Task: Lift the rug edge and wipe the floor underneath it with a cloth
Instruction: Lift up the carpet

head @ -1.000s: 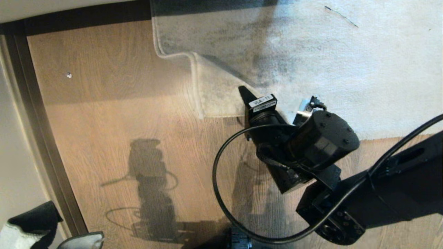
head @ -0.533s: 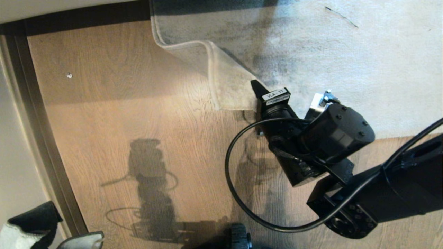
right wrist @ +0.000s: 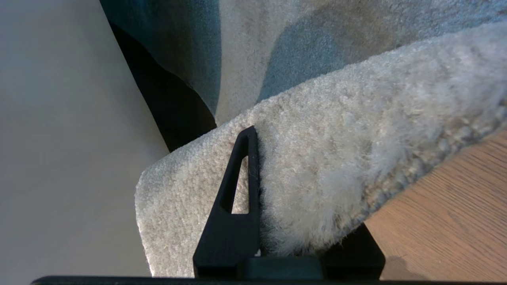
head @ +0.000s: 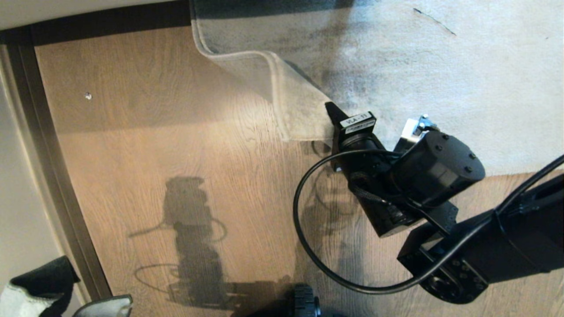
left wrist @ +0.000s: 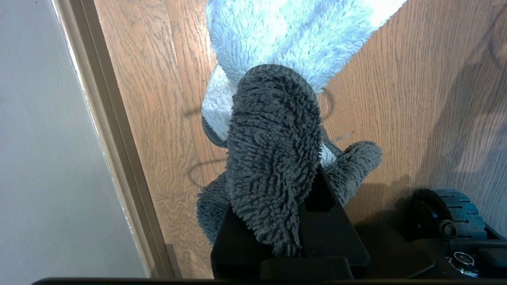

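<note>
Right pincer [right wrist: 253, 221] found clamped tight on the rug edge [head: 304, 119], corner raised off the floor [head: 154, 145]. Left pincer [left wrist: 277, 221] closed on the cloth [left wrist: 273, 158], parked near skirting. Advised: hold lift steady, sweep cloth beneath.

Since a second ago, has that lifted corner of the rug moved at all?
Yes. The rug edge, pinched in the right gripper, has been drawn rightward and slightly up in the head view, away from the dark skirting strip, uncovering more floor.
</note>
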Robot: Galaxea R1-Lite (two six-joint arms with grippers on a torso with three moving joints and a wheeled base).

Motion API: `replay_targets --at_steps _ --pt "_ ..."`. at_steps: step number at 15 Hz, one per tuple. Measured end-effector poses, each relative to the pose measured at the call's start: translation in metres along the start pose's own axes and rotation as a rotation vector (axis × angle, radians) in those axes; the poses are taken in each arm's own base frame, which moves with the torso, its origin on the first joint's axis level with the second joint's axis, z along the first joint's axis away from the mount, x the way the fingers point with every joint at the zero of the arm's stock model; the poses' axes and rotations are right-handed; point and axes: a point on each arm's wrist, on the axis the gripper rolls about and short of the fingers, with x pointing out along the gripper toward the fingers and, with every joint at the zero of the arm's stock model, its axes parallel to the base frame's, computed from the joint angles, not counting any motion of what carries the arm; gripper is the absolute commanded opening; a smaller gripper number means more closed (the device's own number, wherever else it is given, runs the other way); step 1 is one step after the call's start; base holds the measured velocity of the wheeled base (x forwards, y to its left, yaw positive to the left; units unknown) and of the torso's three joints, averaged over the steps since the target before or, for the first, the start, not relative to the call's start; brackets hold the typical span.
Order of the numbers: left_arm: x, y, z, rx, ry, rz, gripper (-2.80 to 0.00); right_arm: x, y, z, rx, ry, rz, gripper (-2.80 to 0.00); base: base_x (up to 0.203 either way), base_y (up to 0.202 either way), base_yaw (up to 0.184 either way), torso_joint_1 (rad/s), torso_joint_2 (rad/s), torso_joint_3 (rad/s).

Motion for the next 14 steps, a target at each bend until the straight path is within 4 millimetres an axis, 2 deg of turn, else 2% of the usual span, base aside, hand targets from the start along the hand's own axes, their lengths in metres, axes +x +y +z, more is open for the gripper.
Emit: replay_targets --at_steps 6,14 --pt "0.0 0.0 0.0 0.0 0.0 0.0 -2.8 0.004 -0.002 0.006 -0.004 -0.012 0.005 -2.8 0.0 0.0 0.0 0.0 0.0 0.0" --pt "0.0 0.0 0.0 0.0 0.0 0.0 -2.8 0.013 -0.01 0.023 -0.013 -0.004 0.021 -2.8 0.0 0.0 0.0 0.0 0.0 0.0"
